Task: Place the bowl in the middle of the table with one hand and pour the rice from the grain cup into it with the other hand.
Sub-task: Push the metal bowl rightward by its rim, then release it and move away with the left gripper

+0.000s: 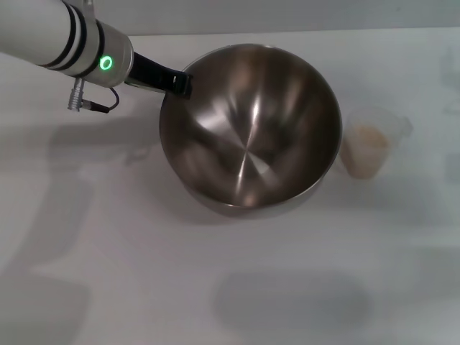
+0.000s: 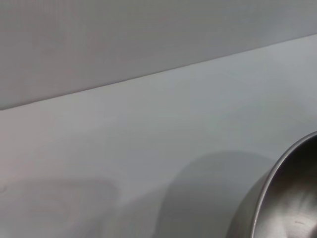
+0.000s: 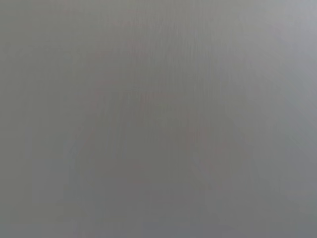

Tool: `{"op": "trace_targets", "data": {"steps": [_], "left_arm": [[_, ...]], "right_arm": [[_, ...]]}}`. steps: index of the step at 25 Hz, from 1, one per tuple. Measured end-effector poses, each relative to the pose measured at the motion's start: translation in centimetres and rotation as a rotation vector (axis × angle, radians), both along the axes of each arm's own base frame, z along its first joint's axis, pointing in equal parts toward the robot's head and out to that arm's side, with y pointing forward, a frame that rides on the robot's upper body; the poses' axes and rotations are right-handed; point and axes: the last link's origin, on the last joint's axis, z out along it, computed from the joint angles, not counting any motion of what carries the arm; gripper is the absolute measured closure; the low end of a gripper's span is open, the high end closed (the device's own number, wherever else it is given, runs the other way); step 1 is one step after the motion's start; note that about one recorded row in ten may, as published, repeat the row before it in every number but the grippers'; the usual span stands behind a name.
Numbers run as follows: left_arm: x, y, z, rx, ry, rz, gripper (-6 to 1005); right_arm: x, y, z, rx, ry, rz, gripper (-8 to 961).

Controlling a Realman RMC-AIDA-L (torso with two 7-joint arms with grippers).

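Note:
The stainless-steel bowl (image 1: pixel 248 129) is at the middle of the white table (image 1: pixel 144 273), tilted a little. My left gripper (image 1: pixel 177 83) comes in from the far left and is shut on the bowl's far-left rim. Part of the bowl's rim and wall also shows in the left wrist view (image 2: pixel 270 198). The clear grain cup (image 1: pixel 368 147) stands upright just right of the bowl, apart from it, with cream rice (image 1: pixel 365 138) inside. The bowl holds no rice. My right gripper is out of view; the right wrist view shows only plain grey.
The table's far edge meets a grey wall (image 2: pixel 124 39). A cable loop (image 1: pixel 90 100) hangs under the left wrist. Bare tabletop lies in front of the bowl and to its left.

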Motion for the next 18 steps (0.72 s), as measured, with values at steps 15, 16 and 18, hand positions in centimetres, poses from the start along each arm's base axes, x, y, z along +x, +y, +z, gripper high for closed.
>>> {"op": "trace_targets", "data": {"steps": [15, 16, 18], "left_arm": [[-0.31, 0.44, -0.82, 0.004, 0.068, -0.017, 961], [-0.31, 0.47, -0.82, 0.006, 0.067, -0.018, 961], [-0.30, 0.49, -0.81, 0.008, 0.067, -0.019, 963]], "right_arm": [[-0.12, -0.05, -0.04, 0.003, 0.002, 0.006, 408], [-0.12, -0.05, -0.03, 0.003, 0.001, 0.006, 408], [-0.11, -0.07, -0.02, 0.004, 0.001, 0.006, 408]]}}
